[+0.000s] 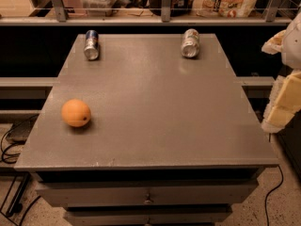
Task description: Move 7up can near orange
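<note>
7up can (pixel 190 43) lies on its side at the table's (pixel 155 102) far right. Orange (pixel 76 113) sits left front, well apart from it. Blue can (pixel 91 44) lies on its side at the far left. Gripper (pixel 284 102) hangs at the right edge of view, beside the table's right side, touching nothing. Open or closed: can't tell.

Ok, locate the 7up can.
In the camera view, the 7up can lies on its side at the table's far right; the gripper is off the table's right edge.
</note>
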`<state>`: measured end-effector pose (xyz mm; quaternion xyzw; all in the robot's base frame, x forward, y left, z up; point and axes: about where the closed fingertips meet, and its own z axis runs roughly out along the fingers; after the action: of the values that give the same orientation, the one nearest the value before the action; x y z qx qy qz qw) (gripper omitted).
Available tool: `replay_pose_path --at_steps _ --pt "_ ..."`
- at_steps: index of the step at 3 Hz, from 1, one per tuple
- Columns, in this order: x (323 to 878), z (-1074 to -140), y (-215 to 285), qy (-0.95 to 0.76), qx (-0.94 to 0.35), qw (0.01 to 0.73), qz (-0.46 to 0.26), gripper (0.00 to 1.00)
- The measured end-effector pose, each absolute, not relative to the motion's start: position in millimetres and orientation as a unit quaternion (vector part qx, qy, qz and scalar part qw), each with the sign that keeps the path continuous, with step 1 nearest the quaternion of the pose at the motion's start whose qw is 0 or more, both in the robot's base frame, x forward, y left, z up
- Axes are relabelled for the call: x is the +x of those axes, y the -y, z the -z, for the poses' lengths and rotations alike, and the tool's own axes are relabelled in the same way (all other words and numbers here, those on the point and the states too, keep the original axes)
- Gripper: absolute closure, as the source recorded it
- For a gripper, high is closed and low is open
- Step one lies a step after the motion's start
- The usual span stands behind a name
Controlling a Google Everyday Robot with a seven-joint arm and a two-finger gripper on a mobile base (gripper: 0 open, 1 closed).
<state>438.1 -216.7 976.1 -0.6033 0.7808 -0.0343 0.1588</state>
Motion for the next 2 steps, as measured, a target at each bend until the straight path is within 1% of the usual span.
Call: replay_pose_path --at_steps 2 --pt "442.0 -978.6 218.5 -0.783 -0.597 0.17 0.039 0.0"
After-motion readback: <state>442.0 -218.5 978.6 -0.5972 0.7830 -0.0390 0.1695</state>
